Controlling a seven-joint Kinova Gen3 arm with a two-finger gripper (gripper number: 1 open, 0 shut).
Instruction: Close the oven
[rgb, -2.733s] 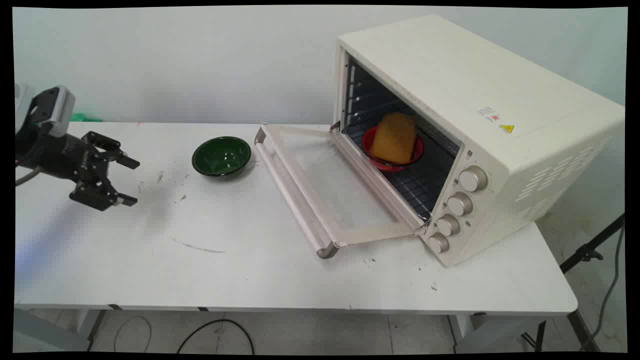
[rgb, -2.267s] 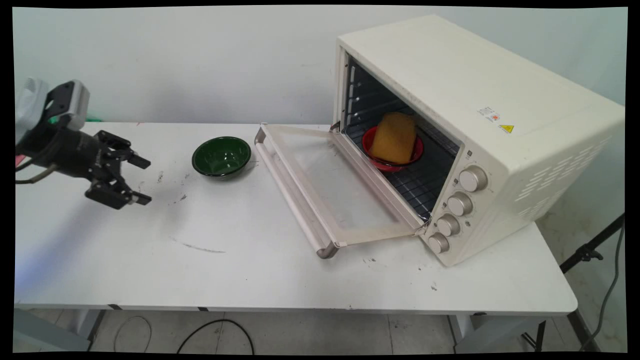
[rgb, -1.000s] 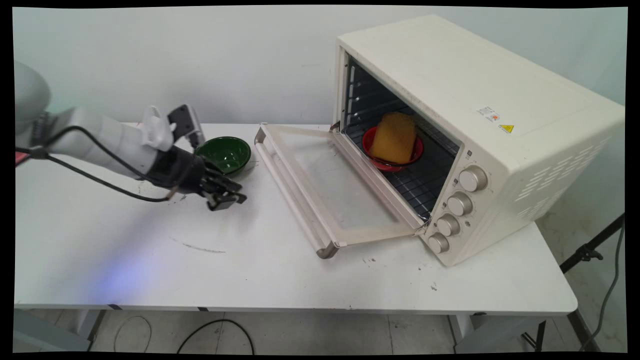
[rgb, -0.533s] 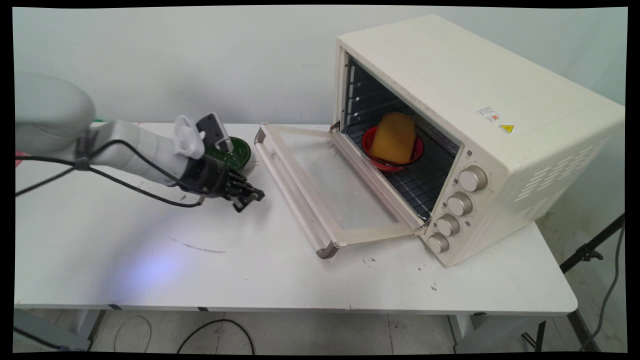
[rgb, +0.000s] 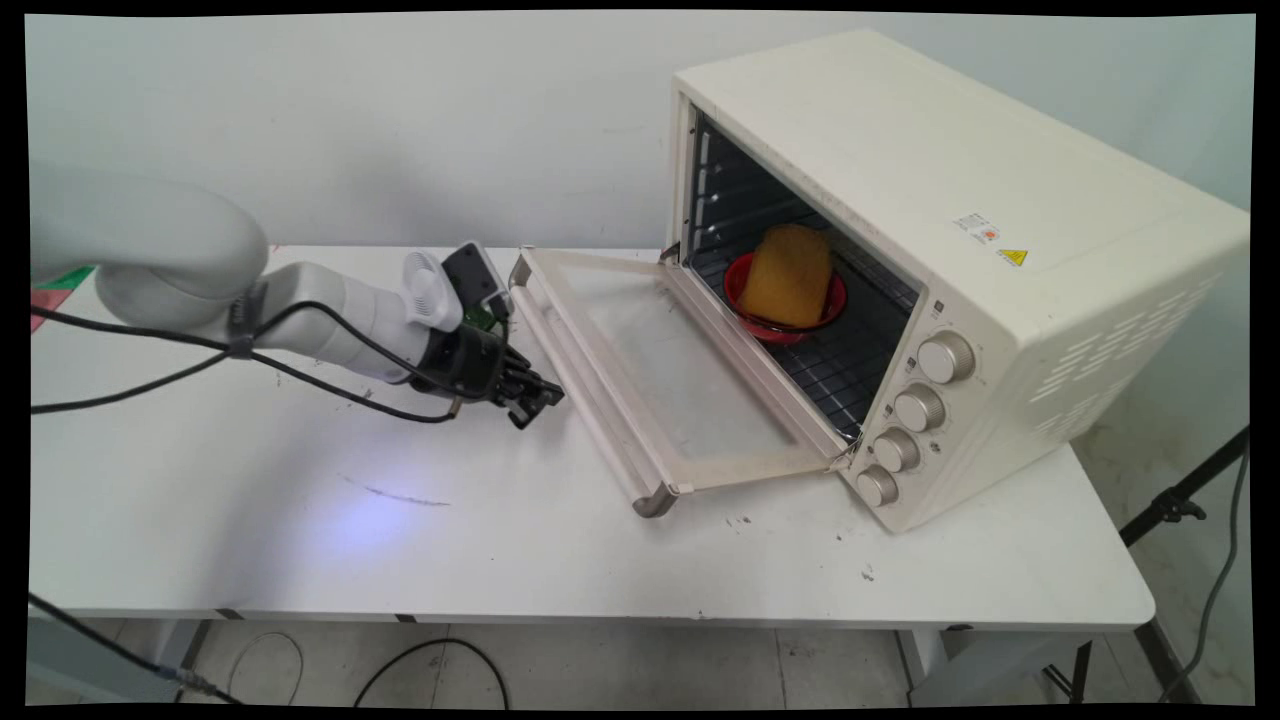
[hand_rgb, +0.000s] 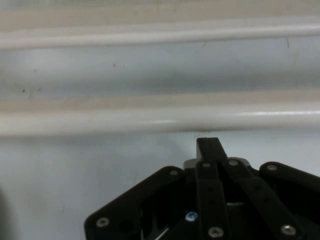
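Observation:
My black gripper (rgb: 541, 404) is shut with nothing in it and hovers low over the table, just left of the open oven door's handle bar (rgb: 592, 403). In the hand view the closed fingertips (hand_rgb: 210, 146) point at that pale handle bar (hand_rgb: 150, 121), a short gap away. The cream toaster oven (rgb: 950, 250) stands at the right, its glass door (rgb: 680, 370) folded down flat. On the oven's rack sits a red bowl (rgb: 832, 300) holding a yellow-orange block (rgb: 788, 273). A green bowl (rgb: 484, 321) is almost wholly hidden behind my wrist.
Black cables (rgb: 150, 340) hang from the arm over the table's left part. The oven's knobs (rgb: 920, 408) face the near left. Dark scuff marks (rgb: 395, 493) lie on the white table (rgb: 500, 550) in front of the arm.
The gripper has travelled right across the table from its left end, past the green bowl, to the door's handle. Its fingers, open at first, have shut.

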